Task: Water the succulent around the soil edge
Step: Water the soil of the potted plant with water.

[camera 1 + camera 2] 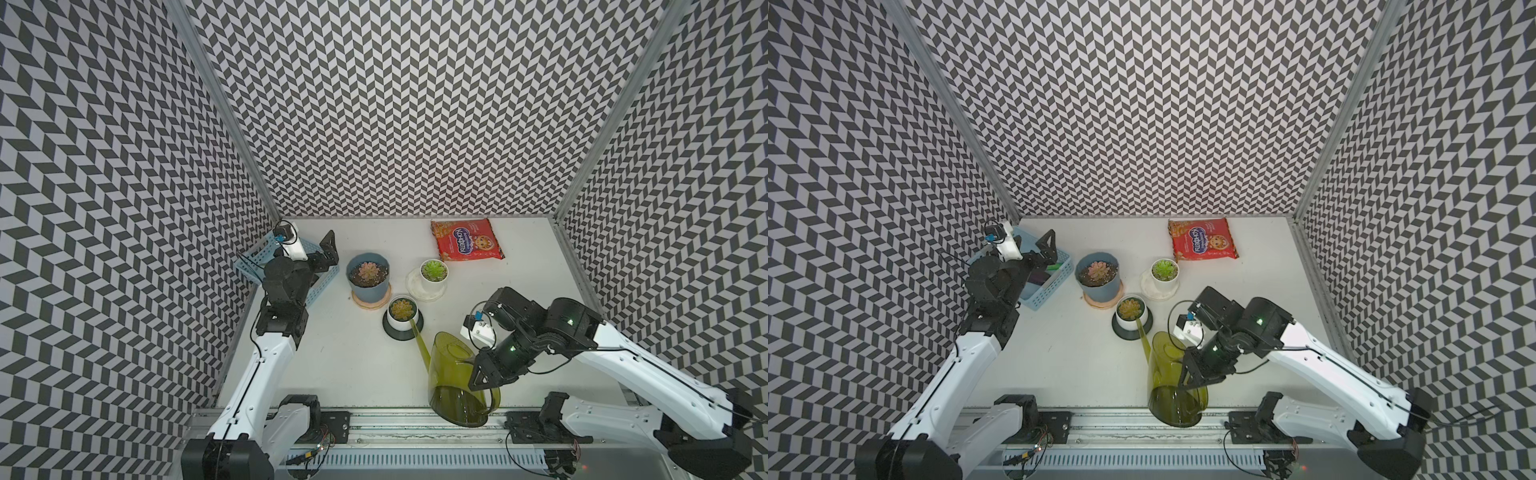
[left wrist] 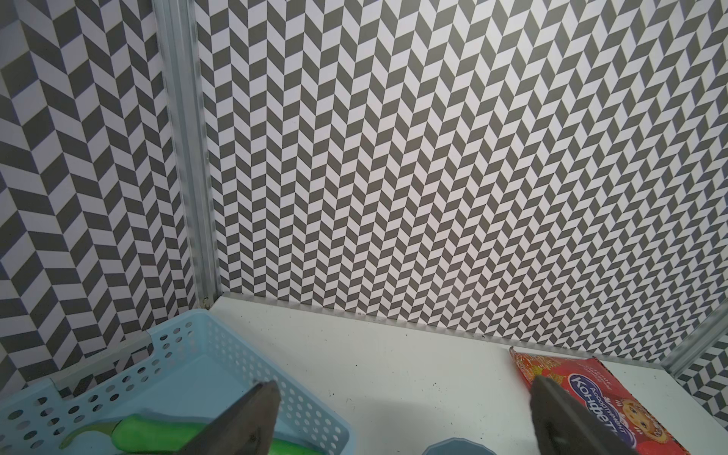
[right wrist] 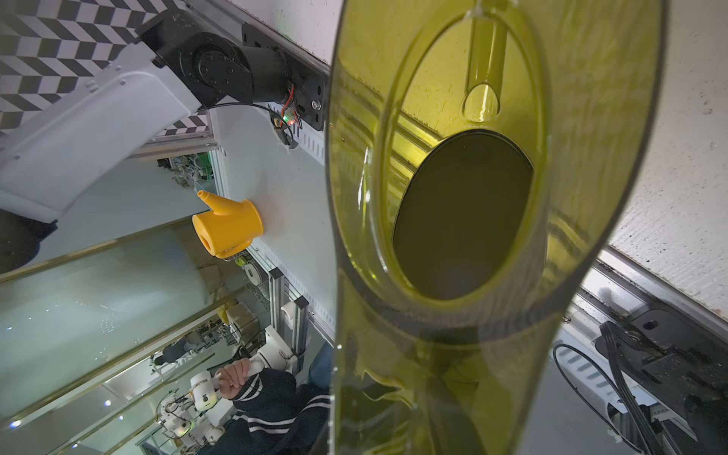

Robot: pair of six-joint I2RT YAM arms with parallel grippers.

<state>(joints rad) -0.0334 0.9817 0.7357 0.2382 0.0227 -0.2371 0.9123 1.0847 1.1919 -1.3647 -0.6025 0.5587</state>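
Green watering can [image 1: 451, 365], tilted, spout [image 1: 419, 337] toward succulent [image 1: 402, 308]

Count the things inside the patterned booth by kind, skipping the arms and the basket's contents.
Potted succulents: 3 (blue pot, far white pot, near white pot)
Saucers: 3 (tan saucer, white saucer, black saucer)
Watering can: 1
Candy bag: 1
Basket: 1
Total: 9
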